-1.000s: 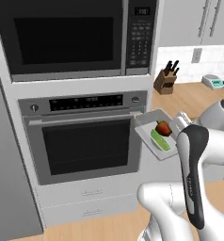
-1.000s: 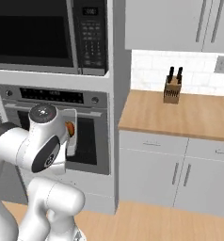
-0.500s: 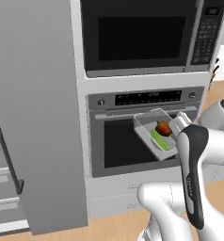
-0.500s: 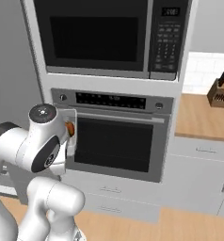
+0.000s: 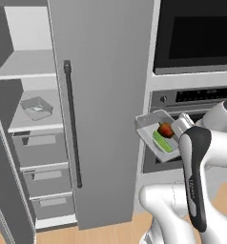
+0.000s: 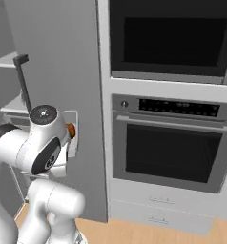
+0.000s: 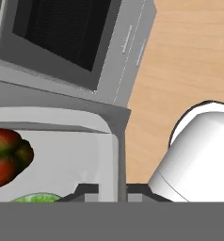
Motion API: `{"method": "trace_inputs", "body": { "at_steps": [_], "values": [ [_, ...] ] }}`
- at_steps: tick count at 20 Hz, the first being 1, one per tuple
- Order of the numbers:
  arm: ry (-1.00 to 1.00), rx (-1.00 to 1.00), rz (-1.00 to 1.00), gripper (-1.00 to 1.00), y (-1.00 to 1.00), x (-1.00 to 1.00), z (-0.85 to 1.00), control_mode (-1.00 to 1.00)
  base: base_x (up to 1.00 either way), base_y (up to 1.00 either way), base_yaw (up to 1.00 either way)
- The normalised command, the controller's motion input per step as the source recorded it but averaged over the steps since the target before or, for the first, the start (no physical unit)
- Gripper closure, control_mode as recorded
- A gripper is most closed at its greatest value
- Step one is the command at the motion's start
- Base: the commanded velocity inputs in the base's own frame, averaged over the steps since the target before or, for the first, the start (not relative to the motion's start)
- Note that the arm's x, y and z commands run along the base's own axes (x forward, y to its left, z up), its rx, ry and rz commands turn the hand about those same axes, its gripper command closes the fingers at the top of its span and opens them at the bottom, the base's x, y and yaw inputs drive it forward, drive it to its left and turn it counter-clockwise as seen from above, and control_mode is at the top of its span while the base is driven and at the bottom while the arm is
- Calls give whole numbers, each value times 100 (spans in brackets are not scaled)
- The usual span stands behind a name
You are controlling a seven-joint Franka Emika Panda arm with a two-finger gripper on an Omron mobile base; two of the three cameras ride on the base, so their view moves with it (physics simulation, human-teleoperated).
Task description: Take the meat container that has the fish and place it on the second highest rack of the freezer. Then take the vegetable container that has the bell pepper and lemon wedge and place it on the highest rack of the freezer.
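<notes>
While being carried level in front of the oven, vegetable container held by its rim, gripper clamped tight on the tray's near wall, one tip either side of the edge. Kept flat, by the look of it, so that bell pepper and lemon wedge stay put inside. Same pepper large and red at the left of the hand view, a sliver of green wedge below it. Freezer open to the left, the closed neighbouring door with the long dark bar handle between tray and shelves. Meat container already resting on the lower shelf board, a pale shape inside too small to name. Upper shelf board bare, most likely the tray's destination. No open door in the way: just a move left past the closed one needed before any reach upward.
</notes>
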Motion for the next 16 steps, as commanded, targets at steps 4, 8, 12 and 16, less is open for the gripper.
{"method": "trace_inputs", "body": {
  "at_steps": [4,8,12,16],
  "values": [
    [0,0,0,100,0,0,0,100,0,100,0],
    [0,0,0,100,0,0,0,100,0,100,0],
    [0,0,0,100,0,0,0,100,4,96,0],
    [0,0,0,100,0,0,0,100,33,11,0]
  ]
}}
